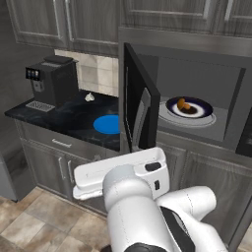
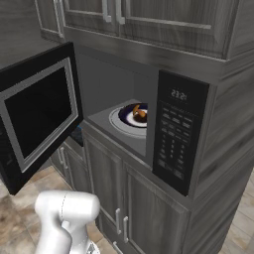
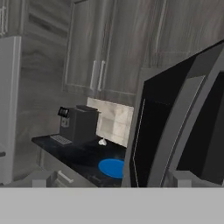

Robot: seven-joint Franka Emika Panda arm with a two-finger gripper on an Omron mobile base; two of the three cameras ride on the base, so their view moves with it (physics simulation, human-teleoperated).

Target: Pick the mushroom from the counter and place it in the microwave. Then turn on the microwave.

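Left base view first: you've got the microwave (image 1: 197, 93) with its door (image 1: 140, 106) swung wide open, and the mushroom (image 1: 183, 104) sits inside on a dark plate (image 1: 199, 106) that rests on the pale turntable (image 1: 170, 118). To the left, the counter (image 1: 64, 115) carries a black coffee machine (image 1: 53, 81), a small whitish lump (image 1: 89, 97) just beside it, and a blue disc (image 1: 108, 124) near the open door. Your arm's white wrist fills the lower middle, below the door; you can't make out the fingertips from here.

Right base view now: you see the door (image 2: 37, 111) hanging open at the left, the button panel (image 2: 177, 131) at the right, and between them the mushroom (image 2: 139, 114) on its plate (image 2: 130, 113) in the cavity.

Hand view: you're looking past the door's edge (image 3: 175, 122) at the counter (image 3: 78, 153), with the coffee machine (image 3: 78, 124), the whitish lump (image 3: 102, 141) and the blue disc (image 3: 112, 167). The fingers stand spread to their widest, holding nothing.
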